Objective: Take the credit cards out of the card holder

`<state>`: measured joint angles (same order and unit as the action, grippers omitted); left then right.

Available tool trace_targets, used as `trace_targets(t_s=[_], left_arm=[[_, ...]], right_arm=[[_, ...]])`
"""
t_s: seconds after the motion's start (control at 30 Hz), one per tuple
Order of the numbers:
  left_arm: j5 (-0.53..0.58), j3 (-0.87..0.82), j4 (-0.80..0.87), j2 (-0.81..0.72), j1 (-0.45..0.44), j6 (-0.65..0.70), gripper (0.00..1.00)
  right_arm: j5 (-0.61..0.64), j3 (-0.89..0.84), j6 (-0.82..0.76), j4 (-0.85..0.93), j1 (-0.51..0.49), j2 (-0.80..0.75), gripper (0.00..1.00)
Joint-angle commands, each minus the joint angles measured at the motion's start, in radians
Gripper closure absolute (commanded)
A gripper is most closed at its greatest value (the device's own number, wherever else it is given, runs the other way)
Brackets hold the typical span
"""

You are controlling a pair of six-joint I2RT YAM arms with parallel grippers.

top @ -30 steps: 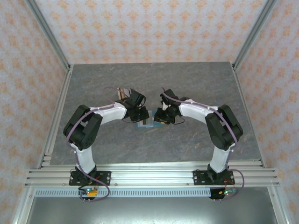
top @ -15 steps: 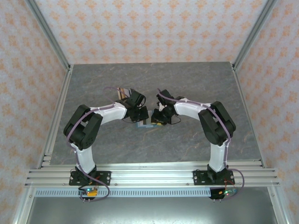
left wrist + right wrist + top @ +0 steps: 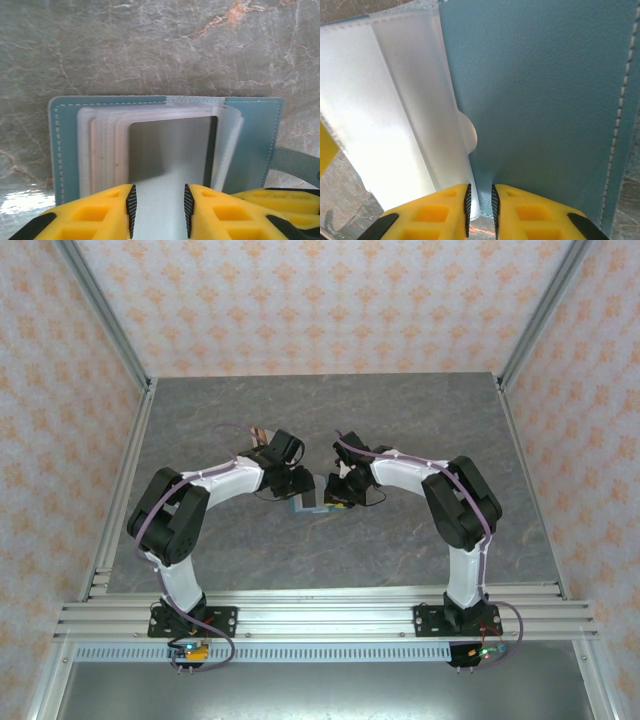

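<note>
Now: holder [image 3: 308, 503] lies open at the centre of the table [image 3: 420, 420], between both arms. Right pincer [image 3: 480, 207] is almost closed, nipping the edge of a clear sleeve [image 3: 410, 100] beside the teal panel, presumably to keep the holder flat. Left pincer [image 3: 159, 210] is released, jaws moderately apart, lined up on the dark card [image 3: 170, 145] in the front sleeve. No contact confirmed. Card not yet out.

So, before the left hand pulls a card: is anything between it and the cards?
Only the clear sleeve: the dark card lies inside it in the open card holder, just ahead of the open left hand.
</note>
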<state>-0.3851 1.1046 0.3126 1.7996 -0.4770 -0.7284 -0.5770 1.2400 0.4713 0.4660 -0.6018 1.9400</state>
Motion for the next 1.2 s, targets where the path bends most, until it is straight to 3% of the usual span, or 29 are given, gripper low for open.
trace_targets(t_s=[0.0, 0.27, 0.53, 0.7, 0.9, 1.07, 1.17], left_arm=[[-0.022, 0.004, 0.03, -0.004, 0.0, 0.024, 0.65], [-0.041, 0.02, 0.006, -0.019, -0.001, 0.032, 0.66], [-0.131, 0.077, -0.01, 0.053, -0.017, 0.061, 0.84], [-0.181, 0.119, -0.029, 0.086, -0.025, 0.066, 0.84], [-0.212, 0.225, 0.043, 0.171, -0.049, 0.119, 0.75], [-0.183, 0.249, 0.063, 0.196, -0.049, 0.109, 0.75], [-0.177, 0.234, 0.057, 0.169, -0.041, 0.099, 0.81]], right_arm=[[0.051, -0.01, 0.009, 0.013, 0.0, 0.023, 0.78], [0.052, -0.012, 0.009, 0.013, -0.001, 0.012, 0.78], [0.038, -0.041, 0.016, -0.038, 0.002, -0.063, 0.79], [0.069, -0.1, 0.029, -0.074, 0.014, -0.17, 0.79], [0.205, -0.19, 0.034, -0.104, 0.028, -0.282, 0.78], [0.178, -0.226, 0.033, -0.157, 0.028, -0.336, 0.78], [0.129, -0.207, 0.03, -0.169, 0.03, -0.323, 0.78]])
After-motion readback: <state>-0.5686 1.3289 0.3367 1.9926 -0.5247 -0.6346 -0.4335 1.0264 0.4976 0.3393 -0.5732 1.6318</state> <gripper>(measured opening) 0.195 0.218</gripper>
